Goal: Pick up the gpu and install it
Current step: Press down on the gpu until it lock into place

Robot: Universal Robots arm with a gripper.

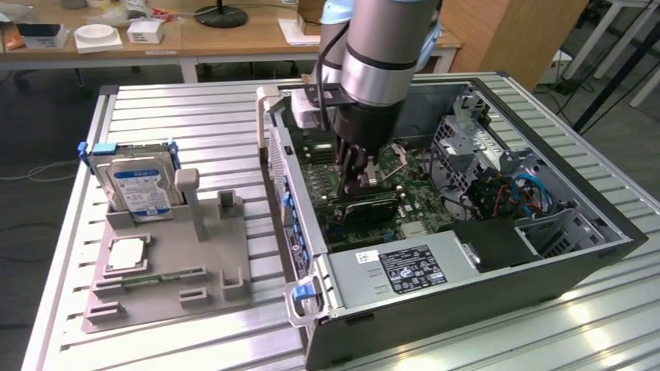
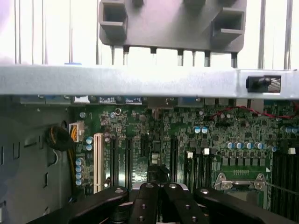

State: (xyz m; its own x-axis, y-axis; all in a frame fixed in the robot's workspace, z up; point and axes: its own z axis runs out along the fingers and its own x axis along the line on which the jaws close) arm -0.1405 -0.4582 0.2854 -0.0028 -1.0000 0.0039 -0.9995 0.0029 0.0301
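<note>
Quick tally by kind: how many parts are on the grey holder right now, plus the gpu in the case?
Hard drive, on the grey holder: 1
Processor chip, on the holder: 1
Green memory stick, on the holder: 1
gpu, in the case: 1
Total: 4

Exterior overlooks case; wrist nears shared motherboard.
</note>
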